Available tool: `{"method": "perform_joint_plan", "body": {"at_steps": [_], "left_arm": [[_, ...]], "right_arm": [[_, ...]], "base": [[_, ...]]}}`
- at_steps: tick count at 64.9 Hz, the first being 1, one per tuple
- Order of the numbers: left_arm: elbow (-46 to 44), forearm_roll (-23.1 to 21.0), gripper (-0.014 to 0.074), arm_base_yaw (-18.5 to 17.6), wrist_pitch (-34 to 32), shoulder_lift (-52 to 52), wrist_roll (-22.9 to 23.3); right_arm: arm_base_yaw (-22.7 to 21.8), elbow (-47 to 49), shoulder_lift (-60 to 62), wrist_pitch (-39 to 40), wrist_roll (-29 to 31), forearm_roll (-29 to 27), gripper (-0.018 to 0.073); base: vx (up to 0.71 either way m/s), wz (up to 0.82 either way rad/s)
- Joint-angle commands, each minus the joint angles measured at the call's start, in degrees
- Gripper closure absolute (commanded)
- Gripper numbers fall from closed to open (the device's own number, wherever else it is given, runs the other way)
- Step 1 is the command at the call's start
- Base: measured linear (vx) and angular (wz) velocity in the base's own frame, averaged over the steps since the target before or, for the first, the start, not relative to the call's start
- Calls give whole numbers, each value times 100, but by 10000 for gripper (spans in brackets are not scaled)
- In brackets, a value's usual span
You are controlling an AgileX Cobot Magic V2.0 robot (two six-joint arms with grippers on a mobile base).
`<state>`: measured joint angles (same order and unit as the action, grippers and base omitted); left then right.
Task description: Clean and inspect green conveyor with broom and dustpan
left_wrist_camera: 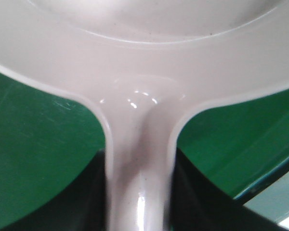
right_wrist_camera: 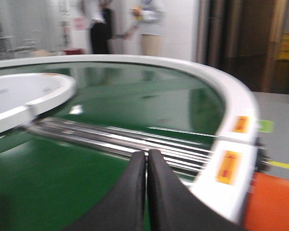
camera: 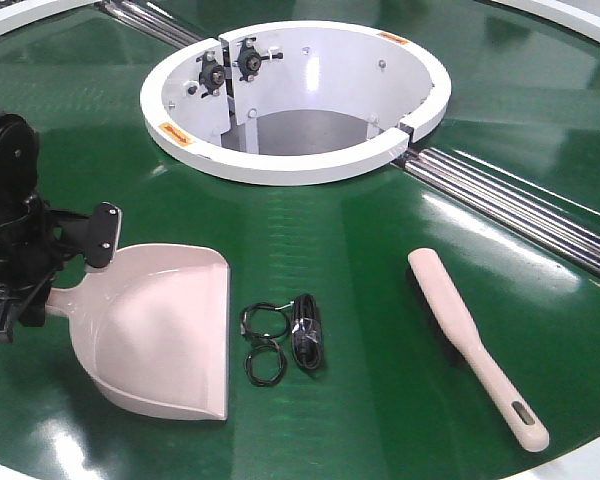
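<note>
Our left gripper pinched the dustpan by its handle; cables lay beside it on the conveyor; our right gripper had fingers pressed together.

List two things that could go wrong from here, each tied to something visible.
1. The left gripper holds the dustpan only by its handle, so the wide scoop might twist on the glossy green conveyor.
2. The broom lies flat and the right gripper is shut; reaching without opening could knock it aside.
</note>
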<state>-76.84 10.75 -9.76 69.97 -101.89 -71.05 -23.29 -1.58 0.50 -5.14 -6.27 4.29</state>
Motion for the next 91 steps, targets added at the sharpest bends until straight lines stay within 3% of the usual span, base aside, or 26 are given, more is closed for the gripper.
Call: {"method": "perform_joint_plan", "body": {"at_steps": [1, 34, 47, 58, 68, 81, 91], "left_arm": [[-167, -10, 603, -33, 144, 296, 66], [-167, -10, 603, -33, 149, 296, 66], [-167, -10, 603, -33, 149, 296, 66], [-167, -10, 603, -33, 149, 296, 66], [-167, -10, 603, -33, 149, 296, 66], [-167, -10, 603, -33, 149, 296, 66], [-167, -10, 603, -33, 149, 296, 66]], "right_arm": [[-280, -21, 72, 443, 7, -18, 568], [-275, -21, 72, 418, 13, -11, 568], [-275, 31, 72, 1045, -208, -187, 568], [-143, 486, -372, 218, -626, -497, 568], [545, 910, -1302, 80, -348, -491, 568], [2094, 1864, -2828, -642, 928, -594, 568], [3099, 2424, -3615, -857, 956, -890, 568]], "base": [[0, 0], [0, 0], [0, 0], [0, 0], [0, 0], [0, 0], [0, 0]]}}
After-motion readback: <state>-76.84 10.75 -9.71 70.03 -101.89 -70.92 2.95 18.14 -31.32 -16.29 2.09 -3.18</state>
